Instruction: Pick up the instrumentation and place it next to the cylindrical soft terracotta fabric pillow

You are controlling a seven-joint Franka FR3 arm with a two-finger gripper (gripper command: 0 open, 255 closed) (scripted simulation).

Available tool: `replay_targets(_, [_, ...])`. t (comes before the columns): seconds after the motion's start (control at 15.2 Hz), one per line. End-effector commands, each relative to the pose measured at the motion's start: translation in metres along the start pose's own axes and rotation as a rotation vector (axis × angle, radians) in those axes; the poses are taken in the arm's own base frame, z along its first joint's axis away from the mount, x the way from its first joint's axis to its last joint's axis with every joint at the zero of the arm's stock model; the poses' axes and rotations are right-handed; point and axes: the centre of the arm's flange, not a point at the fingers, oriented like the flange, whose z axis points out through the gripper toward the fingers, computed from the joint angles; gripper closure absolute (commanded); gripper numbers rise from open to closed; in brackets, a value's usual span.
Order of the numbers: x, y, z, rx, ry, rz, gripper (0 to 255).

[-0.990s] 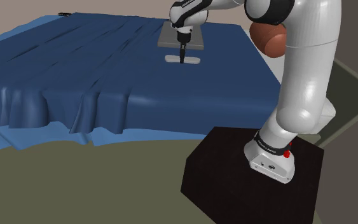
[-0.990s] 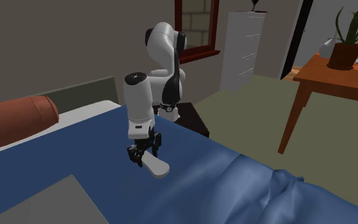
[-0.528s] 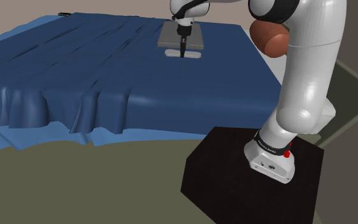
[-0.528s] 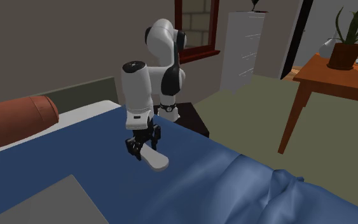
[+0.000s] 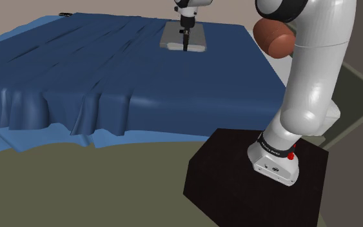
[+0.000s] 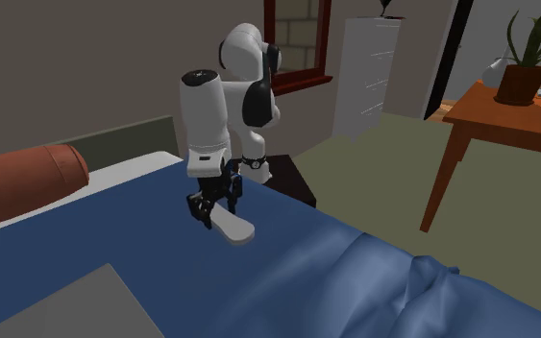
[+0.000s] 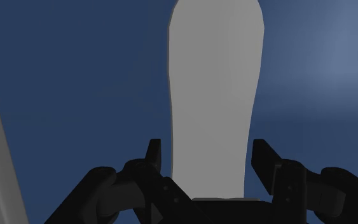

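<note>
The instrumentation [image 7: 214, 95] is a plain pale grey, flat, elongated piece with rounded ends. My gripper [image 7: 208, 153] is shut on the middle of it, a black finger on each side. In the shoulder view the gripper [image 5: 186, 44] holds the piece [image 5: 196, 47] low over the blue bedspread [image 5: 109, 71], beside a grey flat pad [image 5: 171, 33]. The terracotta cylindrical pillow [image 5: 274, 39] lies to the right of it at the bed's edge, partly behind the arm. In the second exterior view the piece [image 6: 233, 229] juts out under the gripper [image 6: 210, 213], with the pillow [image 6: 18, 182] to the left.
The bedspread is rumpled with folds toward the shoulder view's left and front [image 5: 38, 109]. The grey pad [image 6: 61, 307] lies flat on the bed. My black stand [image 5: 257, 180] sits on the floor beside the bed. A wooden table [image 6: 504, 120] with a plant and a white dresser [image 6: 366, 72] stand farther off.
The gripper has carried the grey piece farther up the bed in the shoulder view and slightly upward in the second exterior view.
</note>
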Motion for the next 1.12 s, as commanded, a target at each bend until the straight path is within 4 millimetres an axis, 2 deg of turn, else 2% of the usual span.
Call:
replay_targets(0.0, [0.0,0.0,-0.011,0.0,0.0,0.0,255])
replay_targets(1.06, [0.001,-0.002,-0.095,0.0,0.0,0.0,255])
